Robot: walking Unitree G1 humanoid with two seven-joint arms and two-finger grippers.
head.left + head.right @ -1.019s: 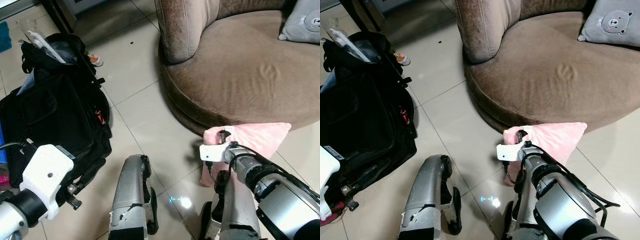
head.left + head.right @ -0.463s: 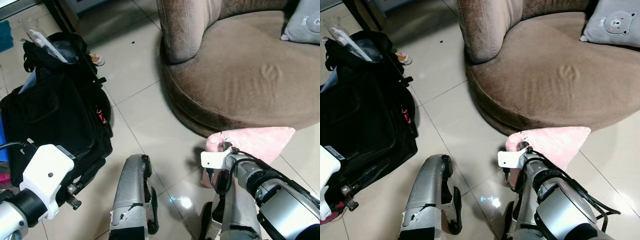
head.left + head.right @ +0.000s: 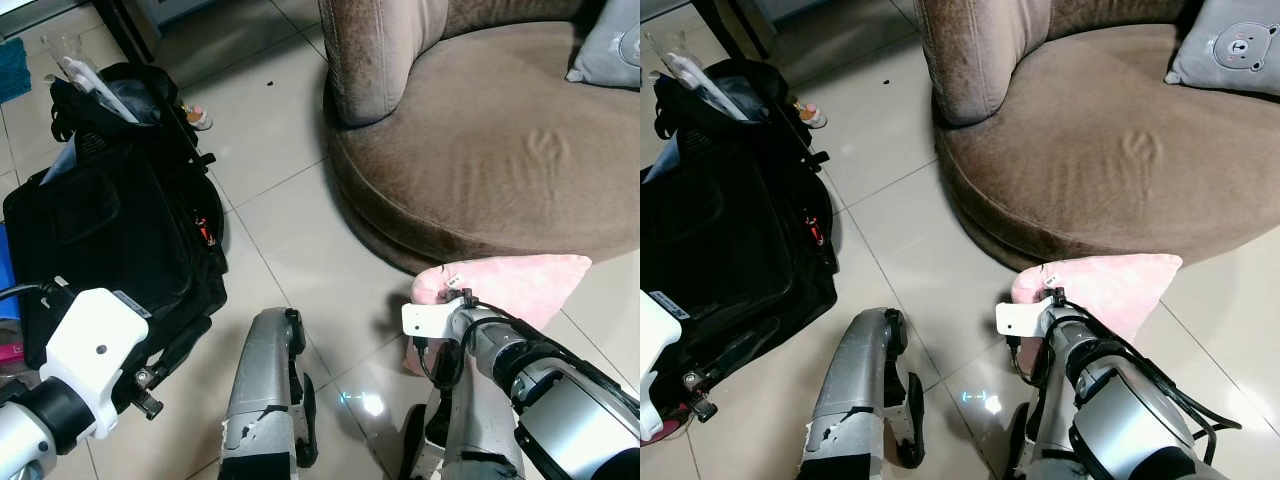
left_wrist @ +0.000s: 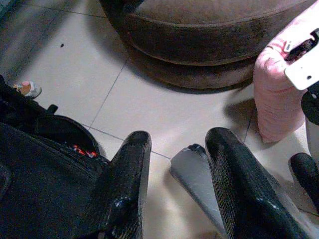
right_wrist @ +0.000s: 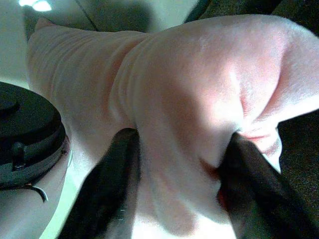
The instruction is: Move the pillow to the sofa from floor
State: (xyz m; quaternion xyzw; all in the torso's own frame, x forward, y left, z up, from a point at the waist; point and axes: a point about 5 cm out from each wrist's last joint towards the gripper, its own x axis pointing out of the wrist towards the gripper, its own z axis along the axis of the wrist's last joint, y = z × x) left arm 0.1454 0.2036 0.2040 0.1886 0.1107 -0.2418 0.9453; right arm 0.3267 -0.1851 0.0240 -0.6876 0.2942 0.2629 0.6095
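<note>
A pink pillow (image 3: 520,283) hangs just off the tiled floor in front of the brown round sofa (image 3: 500,150). My right gripper (image 5: 177,164) is shut on the pillow (image 5: 189,89), its black fingers (image 5: 117,174) pinching a fold of the soft fabric. Its white wrist block (image 3: 428,318) sits at the pillow's near left corner. My left gripper (image 4: 174,149) is open with nothing between its fingers (image 4: 124,189), low at my left side over the floor. The same pillow (image 4: 279,94) appears pink at the edge of the left wrist view.
A large black bag (image 3: 110,230) stuffed with items lies on the floor at my left. A grey cushion with a bear face (image 3: 1230,50) rests on the sofa's far right. My silver legs (image 3: 265,390) stand on the pale tiles (image 3: 290,250) between bag and sofa.
Over the last second the pillow in my right gripper has sunk slightly in view and shifted a little to the right. The camera has drifted slightly. The left arm has kept still.
</note>
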